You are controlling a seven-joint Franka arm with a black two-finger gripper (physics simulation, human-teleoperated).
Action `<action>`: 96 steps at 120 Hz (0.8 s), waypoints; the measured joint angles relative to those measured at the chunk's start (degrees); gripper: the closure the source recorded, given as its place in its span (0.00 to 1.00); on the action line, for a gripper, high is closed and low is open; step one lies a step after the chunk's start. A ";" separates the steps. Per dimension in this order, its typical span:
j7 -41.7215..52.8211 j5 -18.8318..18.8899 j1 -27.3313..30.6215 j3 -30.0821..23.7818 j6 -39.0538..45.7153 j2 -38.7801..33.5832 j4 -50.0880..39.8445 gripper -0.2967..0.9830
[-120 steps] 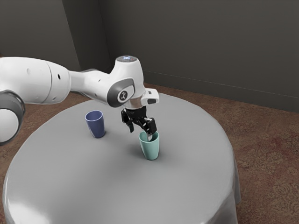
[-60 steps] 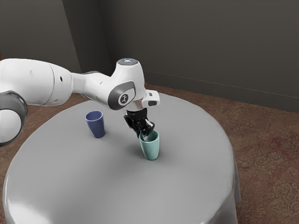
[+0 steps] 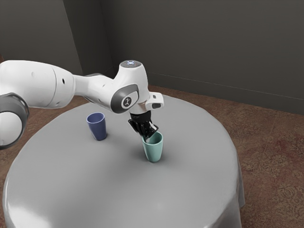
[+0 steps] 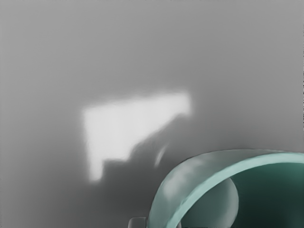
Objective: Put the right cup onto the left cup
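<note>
Round grey table point(image 3: 95, 190), two cups noted, teal one gripped

Dark walls point(image 3: 204, 42) stand behind; patterned carpet point(image 3: 270, 156) lies at the right of the exterior view. The teal cup point(image 3: 153, 152) is upright near the centre of that frame. My gripper point(image 3: 147, 135) is closed on its wall at the rim, one finger inside, one outside. Whether the base bears on the table, I cannot tell. The blue cup point(image 3: 98, 128) stands upright on the table, left of centre, apart from the teal one. Wrist view records a bright patch point(image 4: 123, 128) on the tabletop beside the teal cup.
</note>
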 joint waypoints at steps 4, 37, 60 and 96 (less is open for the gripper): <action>-0.10 0.09 0.04 0.00 0.03 -0.46 -0.01 0.84; -1.32 0.95 0.15 1.44 -2.39 -8.53 -1.57 0.84; -2.13 1.03 0.62 2.97 -5.23 -16.89 -6.20 0.85; -2.19 1.18 6.36 4.00 -10.03 -27.02 -12.42 0.85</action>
